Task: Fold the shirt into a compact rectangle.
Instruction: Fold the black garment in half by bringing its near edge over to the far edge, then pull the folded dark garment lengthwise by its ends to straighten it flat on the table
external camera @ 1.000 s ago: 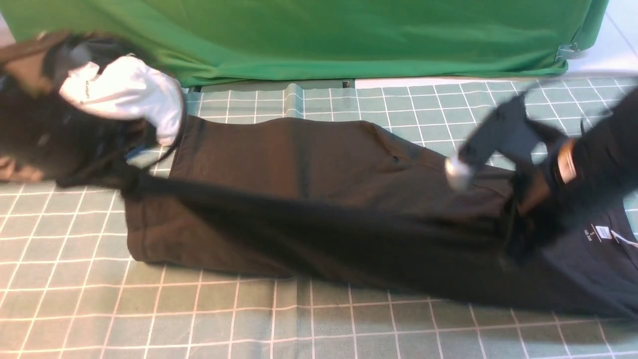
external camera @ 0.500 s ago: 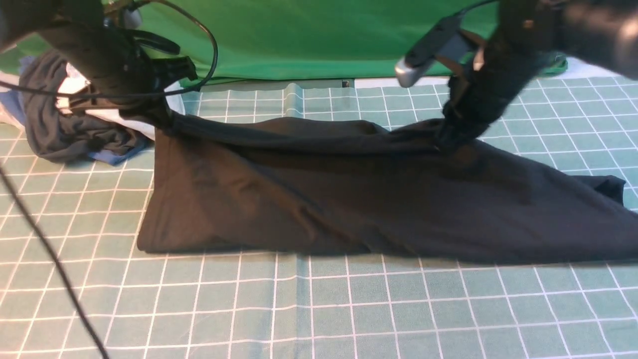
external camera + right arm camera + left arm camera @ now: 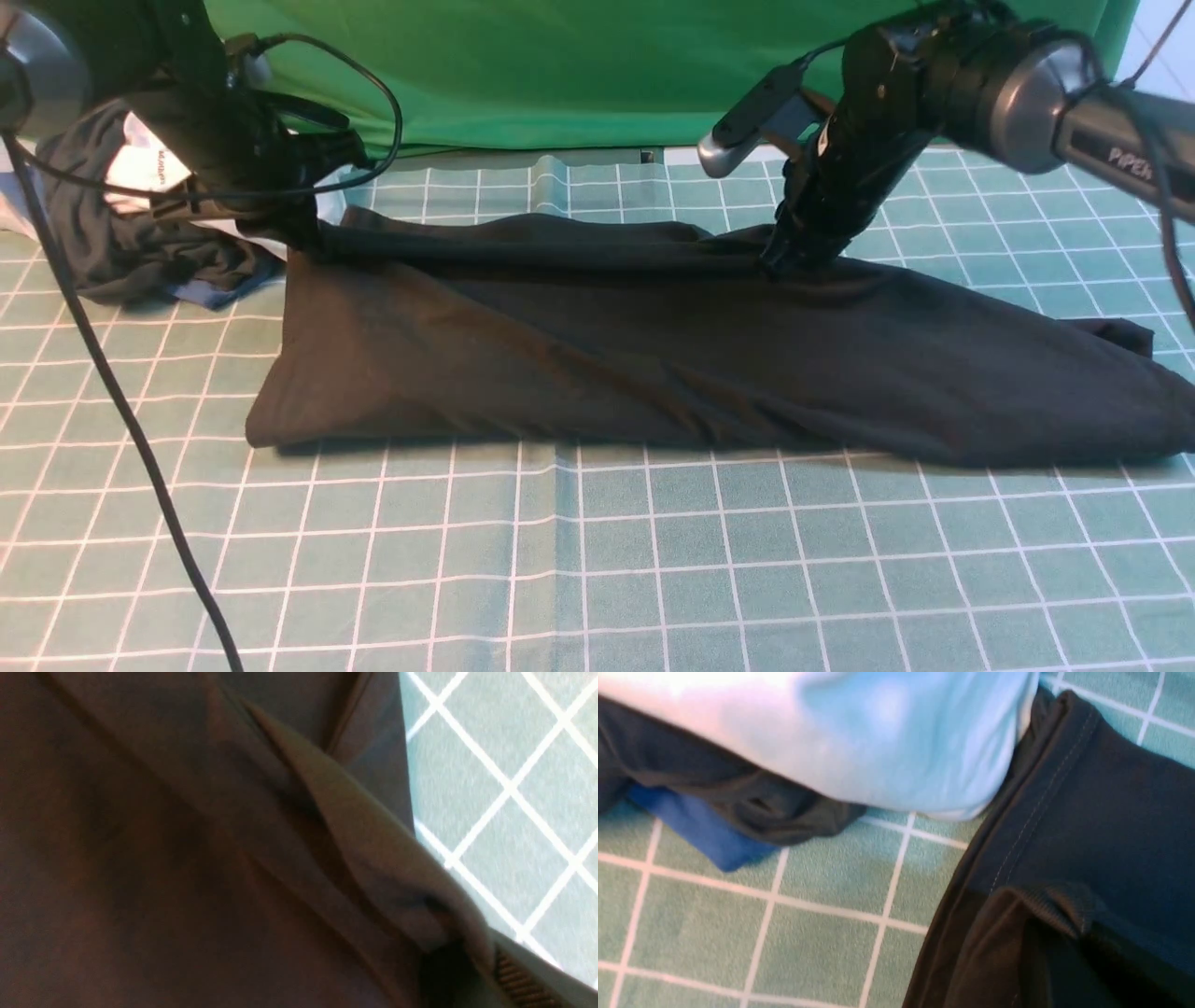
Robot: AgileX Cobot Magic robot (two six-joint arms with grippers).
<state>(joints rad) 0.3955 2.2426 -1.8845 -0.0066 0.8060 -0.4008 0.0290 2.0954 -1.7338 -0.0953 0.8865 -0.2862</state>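
Looking forward between our two arms, we see the shirt (image 3: 653, 355) lying as a long black band across the green checked mat (image 3: 597, 560), reaching from the far left to the right edge of the view. Our left gripper (image 3: 303, 233) is clamped closed on the shirt's far left corner, just beside a heap of clothes (image 3: 112, 252) with a white garment (image 3: 140, 163) on top. Our right gripper (image 3: 780, 261) is likewise pinched closed on the shirt, on its far edge right of the middle, and the fabric rises in a low ridge between the two grips. The shirt's near edge lies flat on the mat. A black cable (image 3: 121, 420) trails down the left side over the mat. A bright green backdrop (image 3: 560, 75) hangs behind. From the left wrist we see the shirt's stitched hem (image 3: 1041, 793) next to the white garment, with a blue cloth (image 3: 705, 835) under the heap. From the right wrist, folds of the dark shirt fill most of the view, with the mat beside them
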